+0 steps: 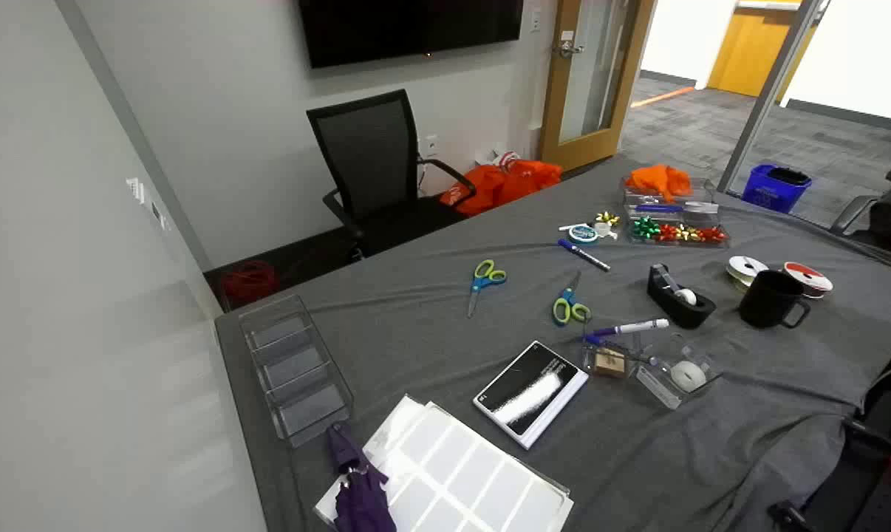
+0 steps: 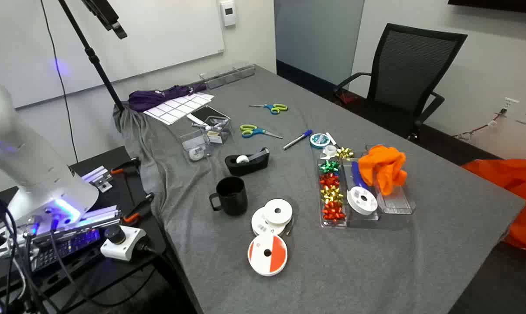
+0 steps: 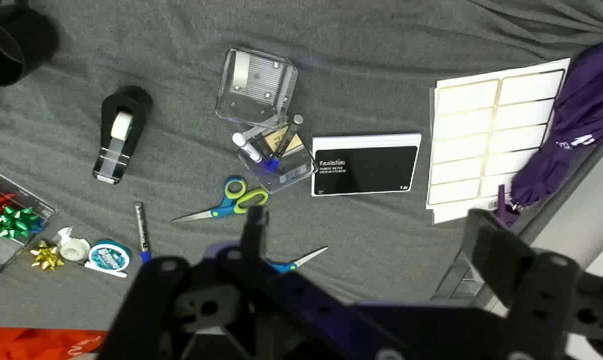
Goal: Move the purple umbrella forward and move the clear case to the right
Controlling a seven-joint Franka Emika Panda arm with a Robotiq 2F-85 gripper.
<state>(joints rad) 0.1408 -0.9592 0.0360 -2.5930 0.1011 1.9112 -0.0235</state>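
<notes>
The purple umbrella, a folded fabric bundle, lies along the table edge, partly over white label sheets, in both exterior views (image 1: 364, 496) (image 2: 156, 98) and at the right of the wrist view (image 3: 576, 117). Two small see-through boxes lie near the table's middle; I cannot tell which is the clear case. An clear box with a white roll or label (image 1: 658, 389) also shows in the wrist view (image 3: 256, 85). It touches or overlaps a clear box with markers and a stamp (image 3: 294, 175). My gripper (image 3: 370, 227) is open and empty above the table, at the top left of the second exterior view.
A black ink pad box (image 1: 532, 391) lies between the clear boxes and the label sheets (image 1: 460, 473). A clear divided tray (image 1: 298, 369) stands at the table edge beyond the umbrella. Two scissors (image 1: 482, 284), a tape dispenser (image 1: 678, 295) and a black mug (image 1: 770, 299) lie around.
</notes>
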